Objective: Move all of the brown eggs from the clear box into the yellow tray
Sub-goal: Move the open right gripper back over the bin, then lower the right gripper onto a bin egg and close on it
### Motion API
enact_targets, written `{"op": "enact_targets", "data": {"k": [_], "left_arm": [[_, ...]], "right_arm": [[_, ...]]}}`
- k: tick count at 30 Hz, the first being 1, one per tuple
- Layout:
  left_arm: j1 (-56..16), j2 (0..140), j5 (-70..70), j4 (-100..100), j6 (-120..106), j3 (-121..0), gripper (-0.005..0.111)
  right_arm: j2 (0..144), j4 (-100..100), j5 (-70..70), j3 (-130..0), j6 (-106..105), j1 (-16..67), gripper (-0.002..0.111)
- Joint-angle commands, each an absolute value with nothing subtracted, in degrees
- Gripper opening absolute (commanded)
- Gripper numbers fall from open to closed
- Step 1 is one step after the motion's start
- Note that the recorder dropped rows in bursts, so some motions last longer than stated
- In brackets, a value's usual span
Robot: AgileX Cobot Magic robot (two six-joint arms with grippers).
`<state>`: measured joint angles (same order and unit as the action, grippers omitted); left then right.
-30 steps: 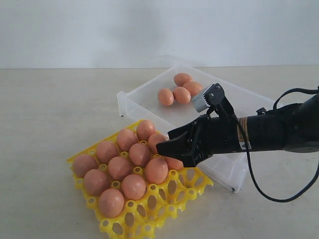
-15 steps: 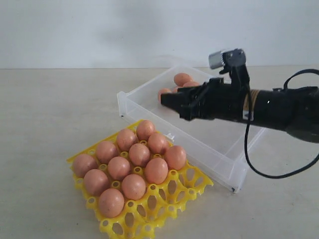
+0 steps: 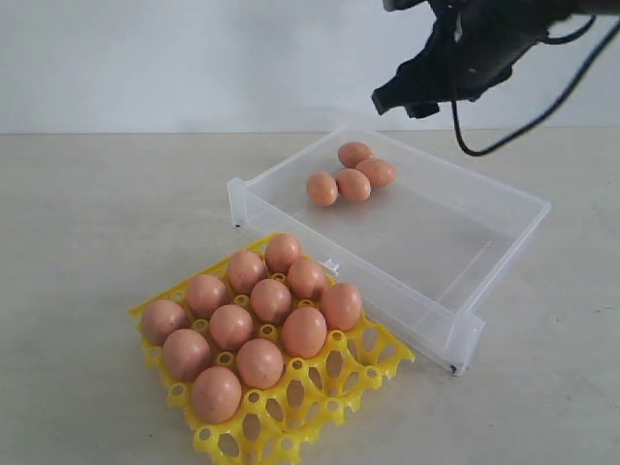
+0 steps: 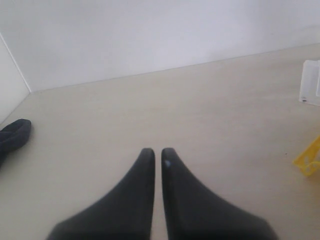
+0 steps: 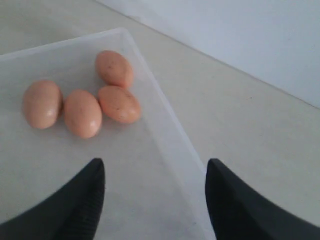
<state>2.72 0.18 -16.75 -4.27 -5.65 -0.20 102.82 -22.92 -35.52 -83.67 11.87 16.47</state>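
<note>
1. Table: one pale beige flat table (image 3: 87,213) carries all items.

2. Box: one shallow rectangular clear box (image 3: 504,242) of transparent plastic, with low walls and a flanged rim. It lies flat on the table, with one long wall just beside a corner of the tray.

3. Tray: one bright yellow tray (image 3: 373,354) of openwork plastic, roughly square, with a grid of egg cups. It lies in front of the clear box. One row of cups along its right edge is empty.

4. Grippers: two, both black.
- The right gripper (image 3: 387,100) hangs high above the far end of the clear box. Its fingers (image 5: 85,195) are spread wide with nothing between them.
- The left gripper (image 4: 156,152) is seen only in its own wrist view, over bare table. Its fingers (image 4: 135,195) are pressed almost together, with a thin slit between the tips, and hold nothing. A corner of the box and a corner of the tray show at the edge of that view, well apart from the tips.

5. Eggs: sixteen small oval brown eggs (image 3: 271,300) with orange-tan matte shells.
- Twelve sit in the yellow tray in three rows of four.
- Four lie clustered and touching on the box floor near its far wall.
- In the right wrist view, these four lie beyond the fingertips, apart from both; none sits between the fingers
</note>
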Motion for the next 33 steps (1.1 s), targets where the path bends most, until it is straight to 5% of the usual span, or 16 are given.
{"op": "enact_targets", "data": {"k": [1,6,21,33], "left_arm": [[2.8,0.0,-16.8,-4.3,-5.4,0.0,0.004],[2.8,0.0,-16.8,-4.3,-5.4,0.0,0.004],[2.8,0.0,-16.8,-4.3,-5.4,0.0,0.004],[2.8,0.0,-16.8,-4.3,-5.4,0.0,0.004]], "right_arm": [[114.7,-7.4,-52.8,-103.1,-3.6,17.0,0.053],[129.6,-7.3,-56.6,-117.6,-8.4,17.1,0.053],[138.6,-6.4,-35.0,-117.9,-9.8,17.1,0.052],[142.8,-6.4,-37.3,-117.9,-9.8,17.1,0.052]]}}
